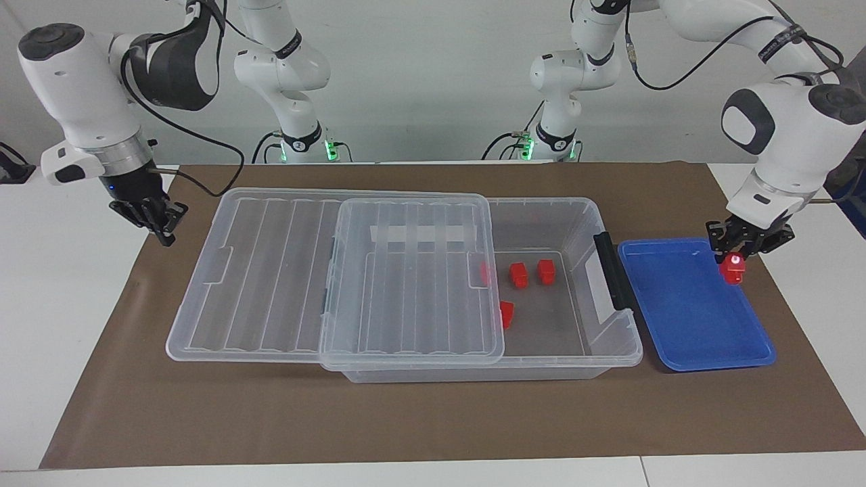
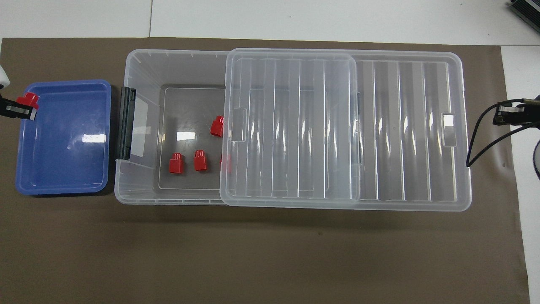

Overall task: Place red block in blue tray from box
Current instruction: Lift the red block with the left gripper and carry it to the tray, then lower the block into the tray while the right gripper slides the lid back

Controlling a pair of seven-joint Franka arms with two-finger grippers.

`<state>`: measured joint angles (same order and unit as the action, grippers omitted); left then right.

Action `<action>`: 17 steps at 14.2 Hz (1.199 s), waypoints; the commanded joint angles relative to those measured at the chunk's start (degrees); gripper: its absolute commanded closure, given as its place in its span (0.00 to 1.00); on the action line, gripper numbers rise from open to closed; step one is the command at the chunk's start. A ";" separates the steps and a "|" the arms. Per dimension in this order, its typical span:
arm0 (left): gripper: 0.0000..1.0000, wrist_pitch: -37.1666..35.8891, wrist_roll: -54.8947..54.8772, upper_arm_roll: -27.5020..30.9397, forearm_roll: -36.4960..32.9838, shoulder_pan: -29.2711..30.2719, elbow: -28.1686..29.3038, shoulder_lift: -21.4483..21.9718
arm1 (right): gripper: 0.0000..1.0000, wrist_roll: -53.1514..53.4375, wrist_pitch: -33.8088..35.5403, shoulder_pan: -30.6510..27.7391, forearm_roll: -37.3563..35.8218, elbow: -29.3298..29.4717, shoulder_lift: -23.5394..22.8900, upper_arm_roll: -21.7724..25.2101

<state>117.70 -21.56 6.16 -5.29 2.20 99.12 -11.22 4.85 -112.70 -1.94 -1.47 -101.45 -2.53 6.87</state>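
Red block (image 1: 733, 268) hangs pinched in my left pincer (image 1: 737, 256), over the blue tray (image 1: 690, 318) right at its rim toward the left arm's end of the bench. I judge that the risk: released here, it could clip that rim and tumble out onto the brown mat (image 1: 433, 419). Four more blocks lie in the open box (image 1: 541, 352). My right pincer (image 1: 157, 218) waits over the mat off the lid (image 1: 413, 277); it is shut.

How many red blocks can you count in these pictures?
5. One red block is in the left gripper over the blue tray; four lie in the box, two partly under its lid.
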 commanded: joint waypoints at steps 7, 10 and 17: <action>0.87 18.26 2.21 0.00 5.81 -0.35 14.34 -0.81 | 1.00 -1.69 -5.60 0.00 0.86 -0.68 -5.73 0.34; 0.86 22.91 3.10 0.08 6.87 -0.27 18.47 -1.08 | 1.00 -1.69 -5.60 0.36 0.86 -0.68 -6.43 0.16; 0.84 28.55 5.30 0.17 9.07 -0.18 23.05 -2.57 | 1.00 -1.95 -5.33 2.47 0.86 -0.77 -6.43 -2.47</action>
<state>143.78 -16.41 6.10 2.74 1.98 120.93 -13.42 4.41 -117.48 0.42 -1.40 -101.94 -8.98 5.62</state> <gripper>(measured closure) 0.661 0.991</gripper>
